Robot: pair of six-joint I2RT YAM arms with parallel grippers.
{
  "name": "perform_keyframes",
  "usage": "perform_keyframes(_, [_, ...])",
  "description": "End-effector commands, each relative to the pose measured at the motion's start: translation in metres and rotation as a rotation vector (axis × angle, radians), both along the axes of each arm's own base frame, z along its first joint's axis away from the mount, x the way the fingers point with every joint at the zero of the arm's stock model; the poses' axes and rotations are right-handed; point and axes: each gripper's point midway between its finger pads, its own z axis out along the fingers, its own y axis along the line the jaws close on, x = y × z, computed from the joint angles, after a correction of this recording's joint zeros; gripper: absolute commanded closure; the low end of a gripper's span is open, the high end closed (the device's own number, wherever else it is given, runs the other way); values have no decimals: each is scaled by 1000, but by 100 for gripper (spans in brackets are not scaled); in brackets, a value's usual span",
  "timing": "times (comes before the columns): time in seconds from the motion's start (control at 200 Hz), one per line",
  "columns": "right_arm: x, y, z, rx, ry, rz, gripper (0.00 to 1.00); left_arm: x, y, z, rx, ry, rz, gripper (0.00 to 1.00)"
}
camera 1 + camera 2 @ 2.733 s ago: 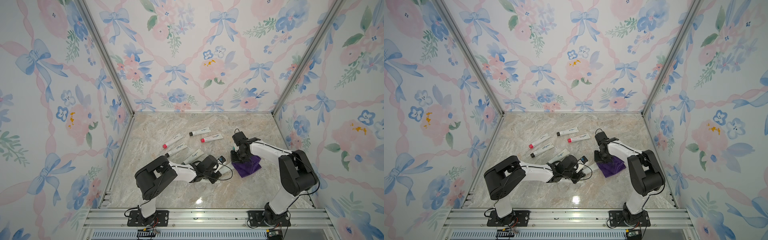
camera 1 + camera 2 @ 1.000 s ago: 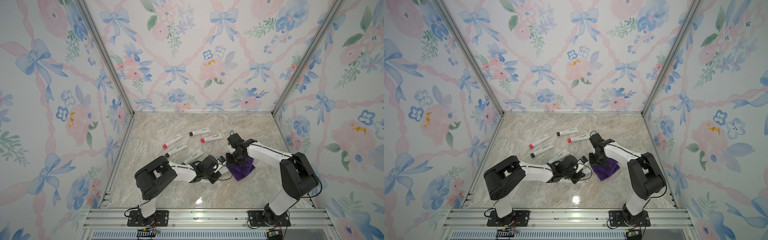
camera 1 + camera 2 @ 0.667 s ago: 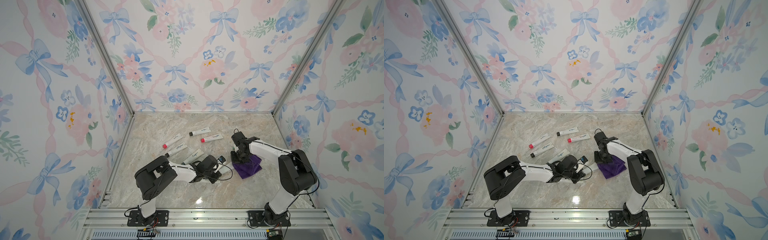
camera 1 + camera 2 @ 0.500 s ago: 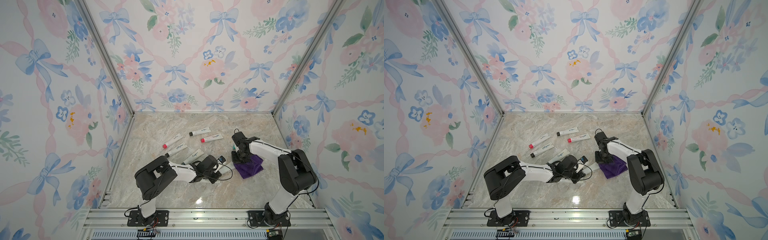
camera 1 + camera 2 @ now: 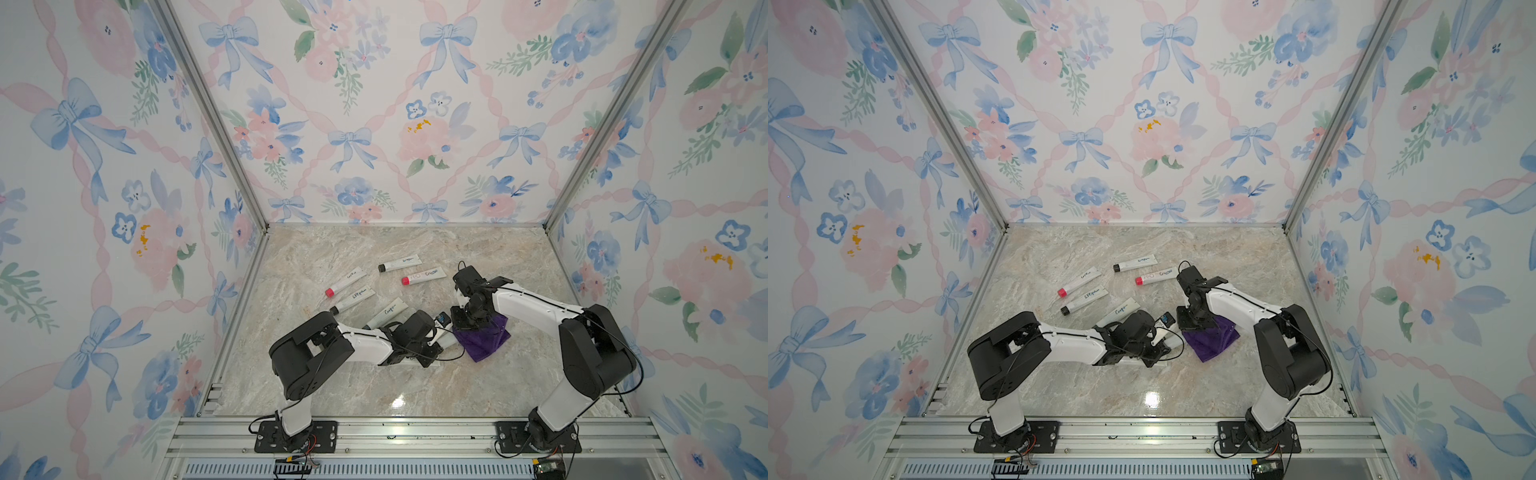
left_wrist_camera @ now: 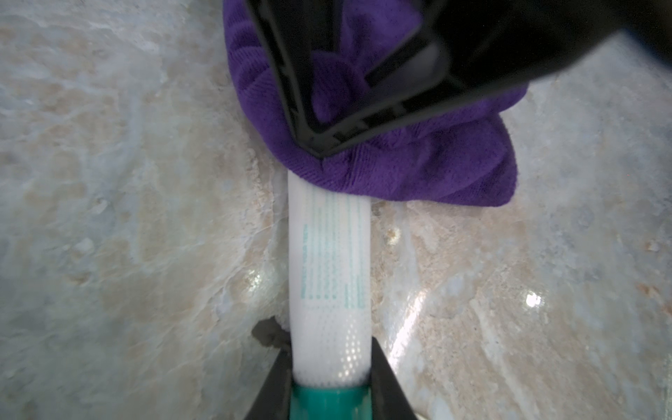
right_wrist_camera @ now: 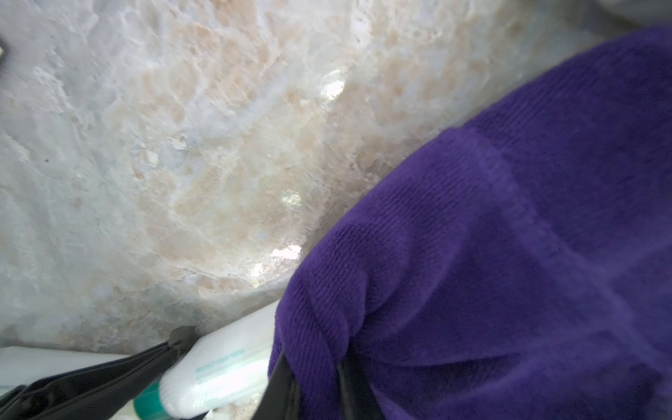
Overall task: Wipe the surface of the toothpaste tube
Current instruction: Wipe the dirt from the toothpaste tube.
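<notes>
Wiping pass underway on the tube (image 6: 329,262). It lies along the table (image 5: 374,386), front-centre between the two arms. Its teal cap end is pinched in the jaws of the left gripper (image 6: 330,363), and its far end is buried under the purple cloth (image 6: 418,171). The jaws of the right gripper (image 7: 316,385) are clamped on a bunched fold of that cloth, pressing it down on the tube.

Change: half a second ago the cloth sat further toward the right arm's side. Now, in both top views, it has slid back toward the left gripper and its edge is just beside it. The same out-and-back swing shows across the earlier frames, with the left arm unmoved throughout.

This reads as repeated rubbing strokes over the tube's far half, so the task is probably mid-way. The printed stretch near the cap is bare of cloth and likely needs a longer pass. Most other tubes (image 5: 399,262) lie further back, but one lies right beside this one, under the left gripper.
</notes>
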Motion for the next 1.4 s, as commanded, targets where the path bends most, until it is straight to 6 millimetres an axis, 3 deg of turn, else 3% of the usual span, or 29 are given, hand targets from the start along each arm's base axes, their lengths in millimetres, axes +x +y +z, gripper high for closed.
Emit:
perform_keyframes(0.0, [-17,-1,-9,13,91,-3,83,3,4,0,6,-4,27,82])
perform_keyframes(0.21, [0,-46,-27,-120,96,-85,83,4,5,-1,8,-4,29,82])
perform_keyframes(0.4, [8,-76,-29,-211,81,-133,83,3,5,-2,10,-4,29,82])
perform_keyframes(0.585, [8,-69,-26,-206,74,-114,83,3,5,-2,11,-2,29,82])
perform_keyframes(0.865, [-21,0,-17,6,103,-3,83,4,4,-1,7,-5,27,82])
perform_keyframes(1.075, [-42,29,-9,126,122,45,83,3,4,-1,7,-4,27,82])
perform_keyframes(1.19, [-39,19,-11,106,117,32,83,4,4,-1,8,-4,29,82])
perform_keyframes(1.395, [-13,-38,-20,-113,97,-45,83,3,6,-1,9,-6,30,82])
